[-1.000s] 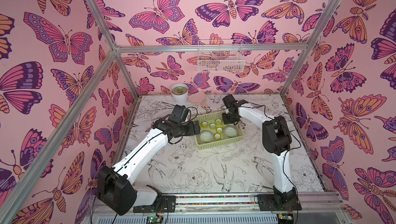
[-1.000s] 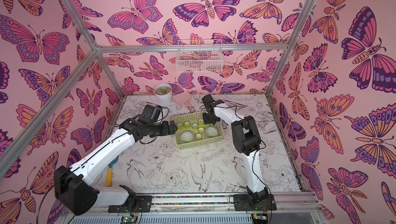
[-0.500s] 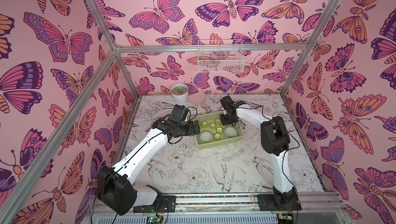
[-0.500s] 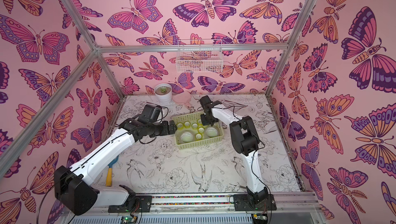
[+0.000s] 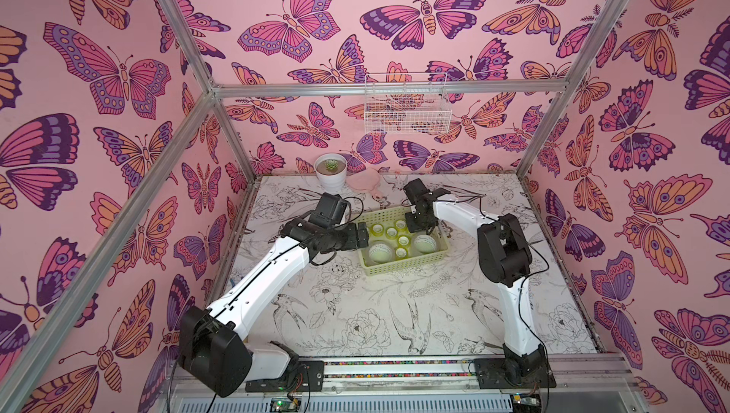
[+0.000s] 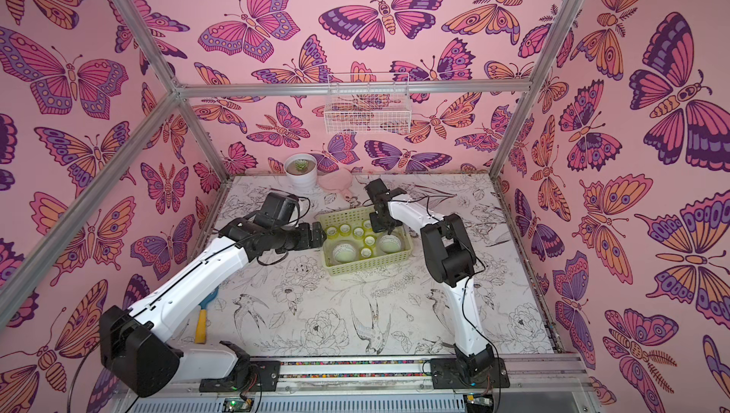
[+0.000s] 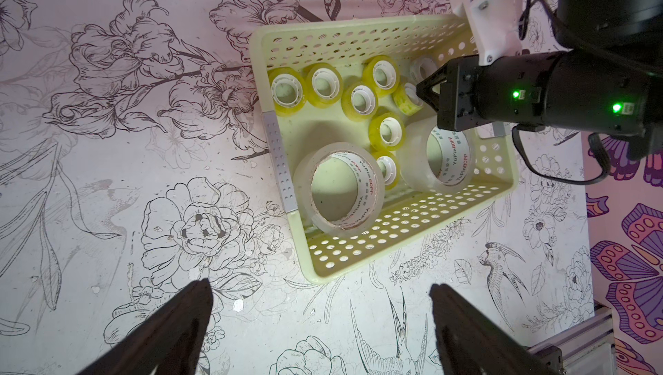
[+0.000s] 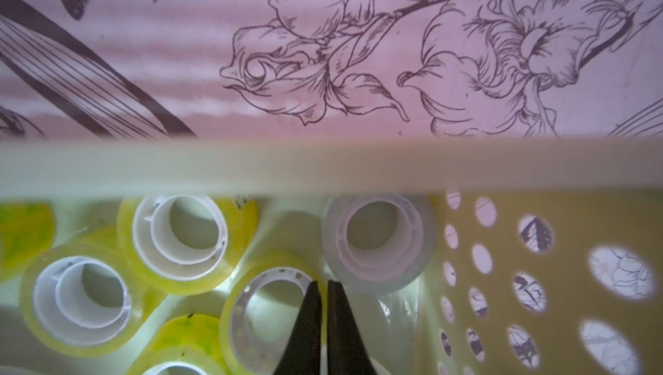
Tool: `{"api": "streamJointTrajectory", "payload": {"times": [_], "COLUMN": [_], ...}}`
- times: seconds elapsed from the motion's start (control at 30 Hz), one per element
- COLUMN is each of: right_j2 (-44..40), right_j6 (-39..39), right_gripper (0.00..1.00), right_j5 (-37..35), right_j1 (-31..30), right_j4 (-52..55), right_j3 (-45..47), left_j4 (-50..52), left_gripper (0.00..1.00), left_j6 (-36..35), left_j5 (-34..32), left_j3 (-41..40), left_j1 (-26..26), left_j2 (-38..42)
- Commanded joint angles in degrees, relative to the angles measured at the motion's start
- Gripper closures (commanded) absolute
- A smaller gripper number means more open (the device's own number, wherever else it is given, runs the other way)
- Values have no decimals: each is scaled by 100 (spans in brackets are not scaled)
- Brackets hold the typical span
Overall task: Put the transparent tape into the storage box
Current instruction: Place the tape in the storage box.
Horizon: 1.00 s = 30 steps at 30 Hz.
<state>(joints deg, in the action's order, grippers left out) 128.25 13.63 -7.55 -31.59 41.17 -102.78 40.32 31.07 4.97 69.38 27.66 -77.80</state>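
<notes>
While left hand [image 7: 320, 285] gapes empty, right hand [image 8: 323, 285] pinches yellow roll [image 8: 235, 323] in storage box [image 8: 323, 165], clear roll [image 8: 380, 272] beside.

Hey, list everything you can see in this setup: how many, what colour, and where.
storage box: one, pale yellow-green, mid-table
small yellow tape rolls: seven, yellow-tinted, inside the box
small clear tape roll: one, whitish, in a box corner
wide clear tape rolls: two, whitish, inside the box
wire basket: one, white, hung on the back wall
potted succulent: one, white pot, far table edge
flat pink object: one, beside the pot
handled tool: one, blue and yellow, near-left table
left end effector: one, black, open, beside the box
right end effector: one, black, inside the box, nearly shut across a tilted yellow roll
</notes>
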Motion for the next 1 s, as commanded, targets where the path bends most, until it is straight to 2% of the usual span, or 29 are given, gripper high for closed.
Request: {"api": "streamJointTrajectory", "payload": {"times": [0.0, 0.13, 0.43, 0.83, 0.97], "right_j2": [-76, -294, -833, -629, -432], "right_j6": [8, 18, 56, 149, 109], "right_gripper": [81, 72, 71, 71, 67], "right_j5": [15, 178, 282, 906, 853], "right_j1": [39, 30, 29, -219, -274], "right_j4": [5, -158, -214, -224, -53], "right_j3": [65, 226, 267, 302, 258], "left_j4": [-15, -14, -14, -15, -15], "left_gripper": [0, 0, 0, 0, 0], "left_j6": [-22, -2, 48, 108, 125], "left_j5": [65, 52, 83, 30, 34], "left_j3": [-92, -125, -153, -362, -373], "left_j1": [-50, -50, -59, -52, -55], "left_j2": [116, 158, 201, 432, 433]}}
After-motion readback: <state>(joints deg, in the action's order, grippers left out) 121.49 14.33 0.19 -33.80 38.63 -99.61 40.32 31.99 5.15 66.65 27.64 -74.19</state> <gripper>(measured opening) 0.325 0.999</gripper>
